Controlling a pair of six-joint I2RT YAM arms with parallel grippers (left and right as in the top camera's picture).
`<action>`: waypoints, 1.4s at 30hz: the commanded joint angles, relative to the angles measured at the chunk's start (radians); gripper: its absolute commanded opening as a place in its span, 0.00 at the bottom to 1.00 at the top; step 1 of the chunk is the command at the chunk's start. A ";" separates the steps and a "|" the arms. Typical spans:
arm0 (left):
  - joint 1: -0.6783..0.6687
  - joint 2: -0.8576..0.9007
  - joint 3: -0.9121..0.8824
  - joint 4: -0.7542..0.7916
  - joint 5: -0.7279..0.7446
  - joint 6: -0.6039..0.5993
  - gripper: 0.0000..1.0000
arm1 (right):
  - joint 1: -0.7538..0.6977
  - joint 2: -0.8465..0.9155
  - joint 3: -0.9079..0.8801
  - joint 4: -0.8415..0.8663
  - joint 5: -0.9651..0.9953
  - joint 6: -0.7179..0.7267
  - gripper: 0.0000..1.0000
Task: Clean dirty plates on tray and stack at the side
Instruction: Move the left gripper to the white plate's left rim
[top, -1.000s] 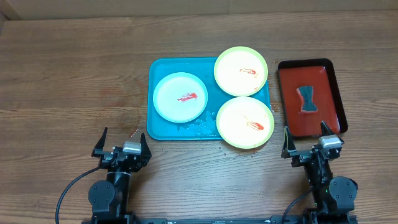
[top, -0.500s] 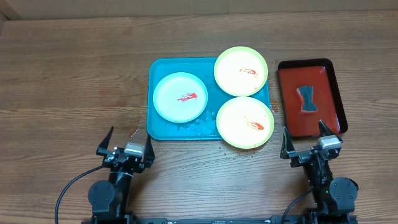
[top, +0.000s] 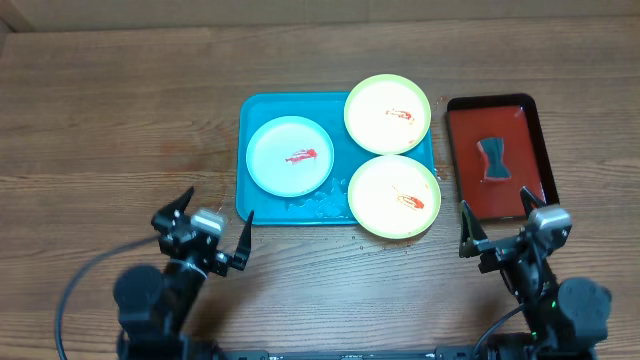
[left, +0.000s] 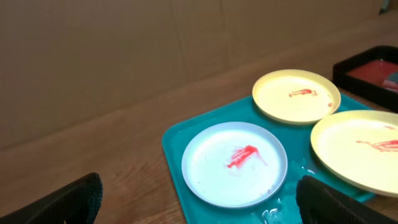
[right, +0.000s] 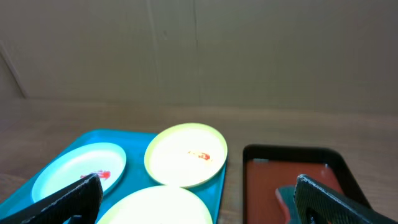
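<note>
The turquoise tray holds three plates with red smears. A blue-white plate is on its left, one yellow-green plate at its far right corner and another at its near right corner. Both yellow-green plates overhang the rim. My left gripper is open and empty, just off the tray's near left corner. My right gripper is open and empty, near the red tray's front. The left wrist view shows the blue-white plate ahead of the open jaws. The right wrist view shows the far plate beyond the open jaws.
A red tray with a dark rim lies right of the turquoise tray and holds a dark blue-grey sponge. White wet specks lie on the turquoise tray's front. A small red spot marks the wood near my left gripper.
Both arms have lifted off their rest pose and look larger from above. The left gripper has stayed open and turned toward the tray corner. The right one has risen almost straight up.
</note>
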 joint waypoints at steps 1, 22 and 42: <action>-0.004 0.199 0.194 -0.074 0.026 -0.021 1.00 | 0.005 0.146 0.143 -0.063 -0.001 0.007 1.00; -0.132 1.254 0.978 -0.632 0.127 -0.134 1.00 | 0.005 1.116 0.903 -0.657 -0.140 0.008 1.00; -0.133 1.549 0.978 -0.568 -0.267 -0.634 0.56 | 0.005 1.150 0.900 -0.649 -0.113 0.008 0.80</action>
